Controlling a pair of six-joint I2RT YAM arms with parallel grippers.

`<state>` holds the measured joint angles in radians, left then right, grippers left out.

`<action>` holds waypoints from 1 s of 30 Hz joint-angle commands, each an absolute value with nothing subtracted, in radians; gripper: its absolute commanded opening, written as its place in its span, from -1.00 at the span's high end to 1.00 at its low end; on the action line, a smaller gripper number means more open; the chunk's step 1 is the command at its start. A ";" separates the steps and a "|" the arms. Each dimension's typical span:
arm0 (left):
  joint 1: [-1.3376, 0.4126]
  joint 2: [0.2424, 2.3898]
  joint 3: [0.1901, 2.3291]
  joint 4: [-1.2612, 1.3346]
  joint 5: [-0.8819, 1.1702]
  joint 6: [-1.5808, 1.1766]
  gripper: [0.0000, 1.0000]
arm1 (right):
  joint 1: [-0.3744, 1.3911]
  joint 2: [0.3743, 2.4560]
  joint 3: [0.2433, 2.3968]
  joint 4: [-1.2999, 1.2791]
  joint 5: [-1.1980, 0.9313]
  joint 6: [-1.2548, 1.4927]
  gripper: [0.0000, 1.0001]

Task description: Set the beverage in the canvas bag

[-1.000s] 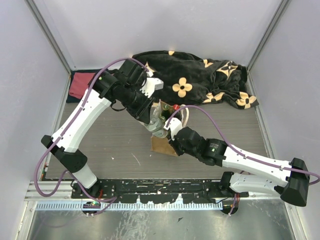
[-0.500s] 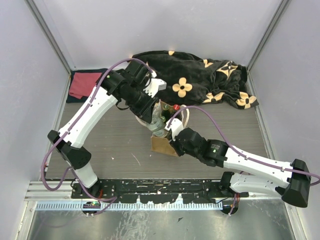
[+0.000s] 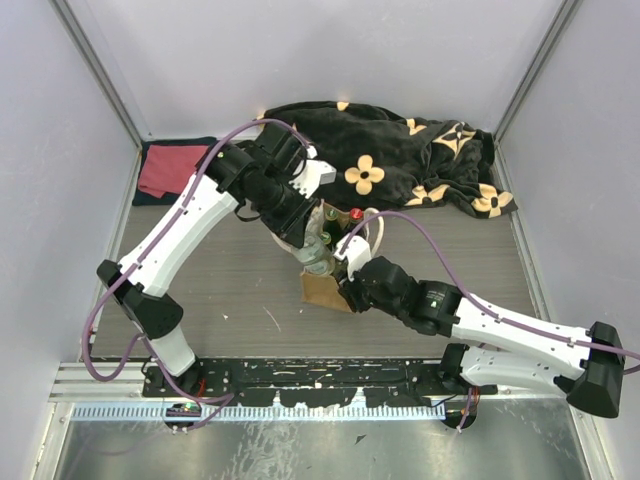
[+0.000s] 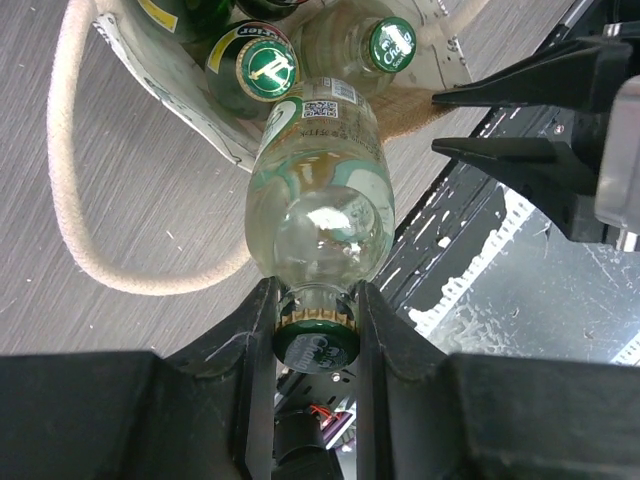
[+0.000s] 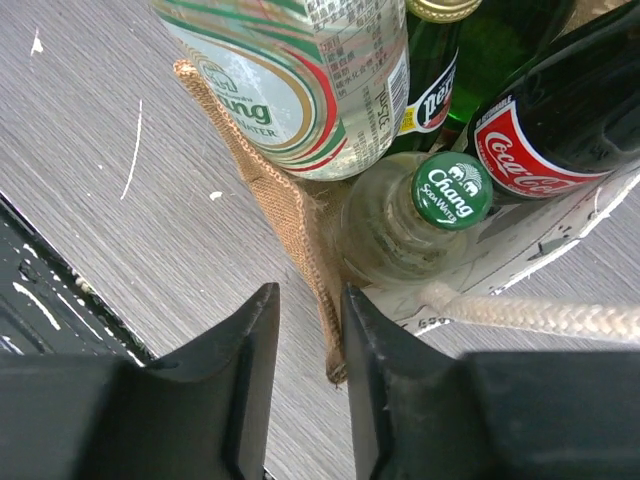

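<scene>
Two left fingers point(image 4: 250, 335) grip bottle point(image 4: 320, 190) neck at canvas bag point(image 5: 290, 215).

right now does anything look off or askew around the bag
The clear Chang bottle, clamped by its neck in the left end effector, hangs tilted at the mouth of the canvas bag, which is crowded with other bottles, so little room shows for it. The right end effector stands open astride the bag's edge. No spill or damage shows.
</scene>
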<state>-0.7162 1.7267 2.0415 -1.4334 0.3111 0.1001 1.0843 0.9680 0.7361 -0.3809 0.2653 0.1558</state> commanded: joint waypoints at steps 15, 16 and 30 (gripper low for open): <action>-0.756 1.758 2.062 -1.384 0.254 0.132 1.00 | 1.091 0.701 0.834 -0.309 0.530 0.218 -0.65; -0.758 1.763 2.069 -1.391 0.249 0.134 1.00 | 1.091 0.685 0.838 -0.312 0.564 0.222 -0.65; -0.806 1.868 2.175 -1.475 0.149 0.170 1.00 | 1.091 0.578 0.839 -0.440 0.841 0.322 -0.71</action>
